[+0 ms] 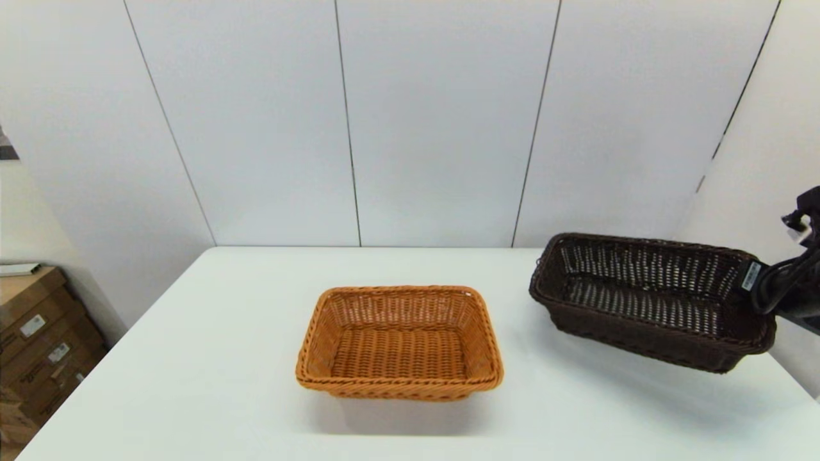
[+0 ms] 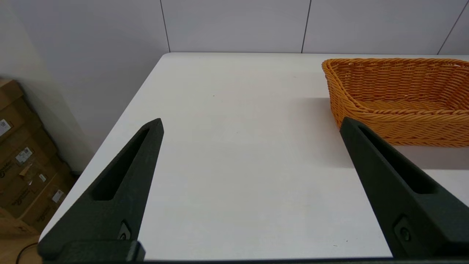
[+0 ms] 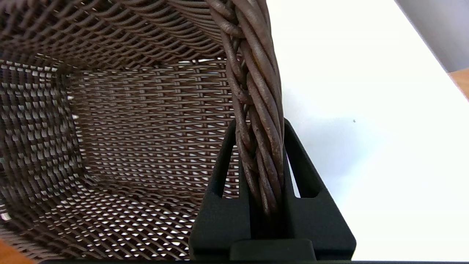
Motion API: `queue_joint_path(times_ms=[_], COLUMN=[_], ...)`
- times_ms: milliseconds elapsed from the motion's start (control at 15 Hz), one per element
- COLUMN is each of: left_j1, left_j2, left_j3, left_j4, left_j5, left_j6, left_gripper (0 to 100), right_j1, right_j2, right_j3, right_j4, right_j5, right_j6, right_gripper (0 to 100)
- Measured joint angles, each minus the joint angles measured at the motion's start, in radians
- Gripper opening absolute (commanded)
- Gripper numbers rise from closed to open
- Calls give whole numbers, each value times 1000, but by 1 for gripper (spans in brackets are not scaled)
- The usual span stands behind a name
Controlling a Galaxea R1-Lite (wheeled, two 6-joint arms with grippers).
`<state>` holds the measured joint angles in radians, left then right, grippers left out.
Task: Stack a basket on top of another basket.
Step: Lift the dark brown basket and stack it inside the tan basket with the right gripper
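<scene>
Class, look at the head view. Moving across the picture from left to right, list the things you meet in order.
Cardboard boxes beside the table → orange-tan basket on the white table → dark brown basket, lifted and tilted → right gripper, jaws shut on that basket's rim.

White table [image 1: 211, 358]: the open lane is the bare strip between the orange-tan rectangular woven wicker basket [image 1: 400, 342] at centre and the dark brown rectangular openwork wicker basket [image 1: 647, 301] at 3 o'clock of it. The dark one is tilted, lifted off the top, and the right gripper [image 3: 259, 146] is clamped on its rolled rim, so that end is blocked. From 7 to 10 o'clock of the tan basket the surface is bare; the left gripper [image 2: 251, 126] is held well back from there with fingers spread wide, clear of the tan basket. The grey panelled wall [image 1: 435, 121] closes 12 o'clock. Stacked cardboard boxes [image 1: 38, 333] stand off the table's edge at 9 o'clock.
</scene>
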<state>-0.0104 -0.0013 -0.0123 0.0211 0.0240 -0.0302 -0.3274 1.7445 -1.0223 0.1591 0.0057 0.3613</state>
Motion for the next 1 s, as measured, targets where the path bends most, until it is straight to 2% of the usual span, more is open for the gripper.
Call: queue_joint_path(times_ms=[200,400,533,667,1000], left_j1=[0,0,0,0,0], left_j2=[0,0,0,0,0], left_j3=[0,0,0,0,0], left_j4=[0,0,0,0,0], left_j5=[0,0,0,0,0], left_j6=[0,0,0,0,0], left_gripper=[100,100,100,100,100], right_j1=[10,19,62,132,413], right_j2=[-67,-134,-176,-205,-233], right_j3=[-49,-123,-169,-202,-248], right_j4=[123,257,333,371,395], right_j5=[25,107,148,150,141], right_j6=[3,11,31,71,173], right_gripper=[0,0,0,0,0])
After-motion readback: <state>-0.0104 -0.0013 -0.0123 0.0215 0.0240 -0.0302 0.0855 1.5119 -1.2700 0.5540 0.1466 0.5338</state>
